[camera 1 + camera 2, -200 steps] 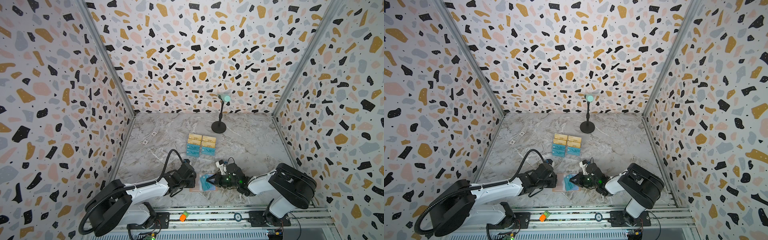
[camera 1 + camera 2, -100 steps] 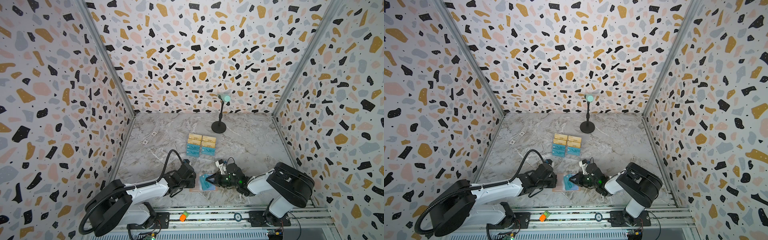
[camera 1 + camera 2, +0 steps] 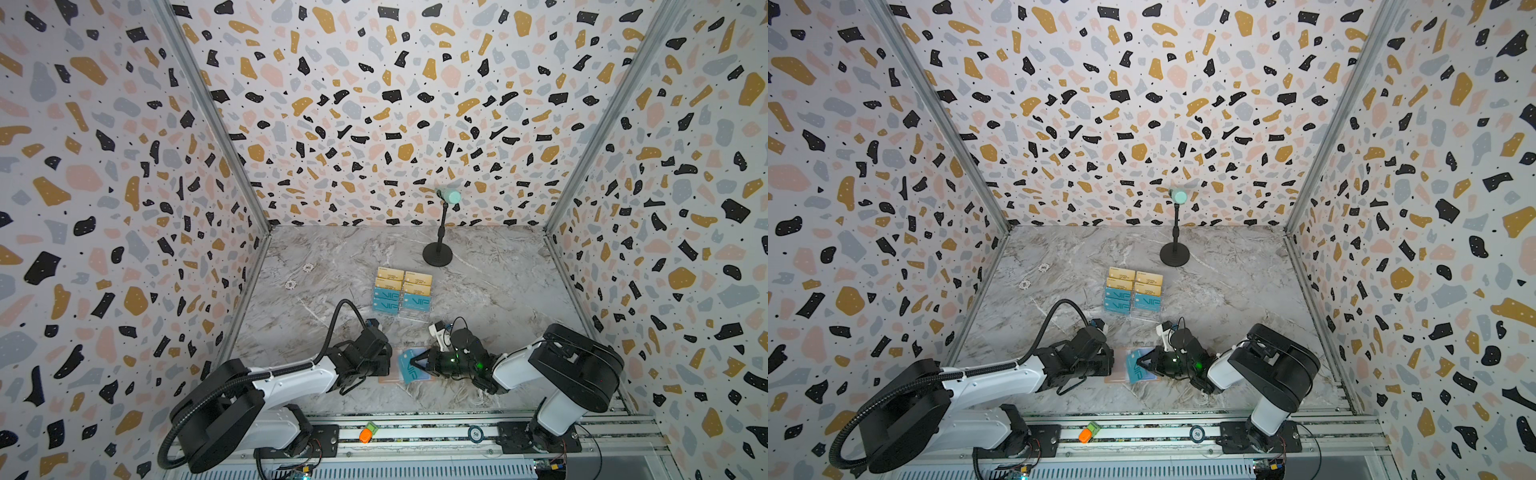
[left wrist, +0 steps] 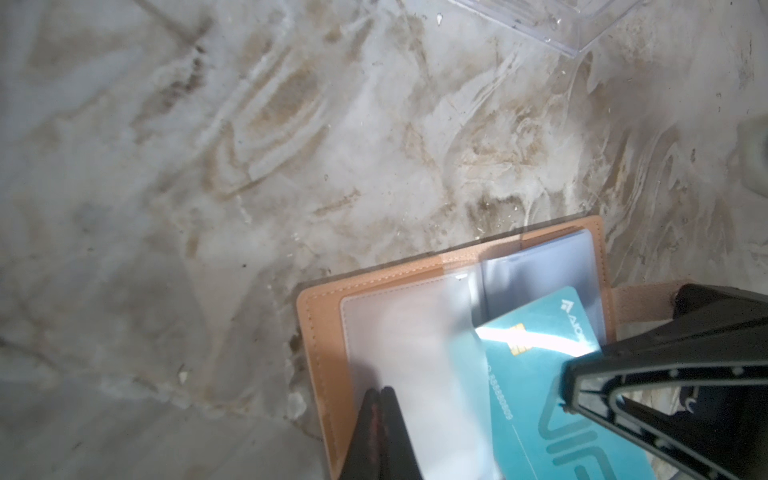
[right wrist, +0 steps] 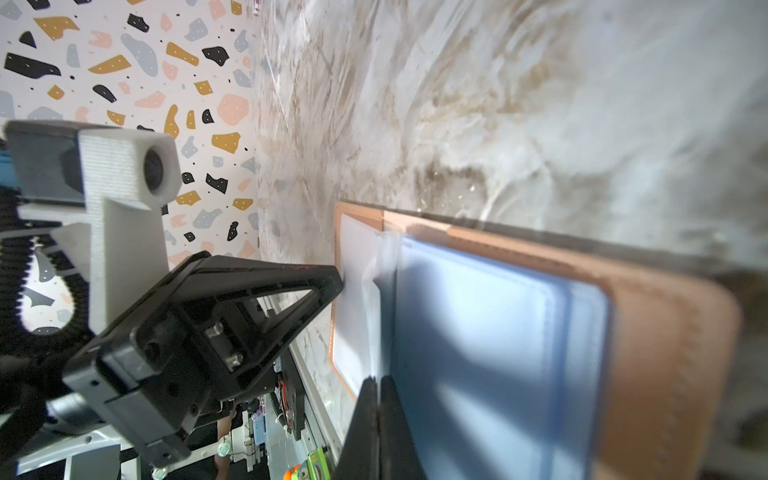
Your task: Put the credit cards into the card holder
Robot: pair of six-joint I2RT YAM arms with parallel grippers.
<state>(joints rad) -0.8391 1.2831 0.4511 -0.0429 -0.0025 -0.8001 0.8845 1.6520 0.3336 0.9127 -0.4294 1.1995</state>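
**Holder** (image 4: 322, 353): salmon booklet, lying open and flat on the table (image 3: 498, 291) at front centre, between the two grippers; also seen in a top view (image 3: 1116, 377). Clear sleeves (image 5: 498, 353) fan across its inner pages.

**VIP card** (image 4: 532, 386): one, teal. It lies askew over the holder's right page, with one corner under a frosted sleeve and the rest outside. Seen in a top view (image 3: 409, 368).

**Left gripper** (image 4: 379, 392): jaws together, nothing between them. Its tip presses on the holder's left page.

**Right gripper** (image 5: 378, 380): jaws together, tip over the VIP card's outer edge. Whether it pinches the card cannot be told.

**Rack** (image 3: 415, 316): clear, tiered, mid-table behind the holder and apart from it. It holds gold cards (image 3: 390, 279) in the rear rows and teal cards (image 3: 415, 301) in the front rows, two columns side by side.

**Stand** (image 3: 437, 254): black round base with a thin post and a pale green head, behind the rack near the back wall.

**Rail** (image 3: 415, 428): along the front edge, carrying both arm bases. On it are an orange-and-green piece (image 3: 367, 432) and a round disc (image 3: 476, 434).
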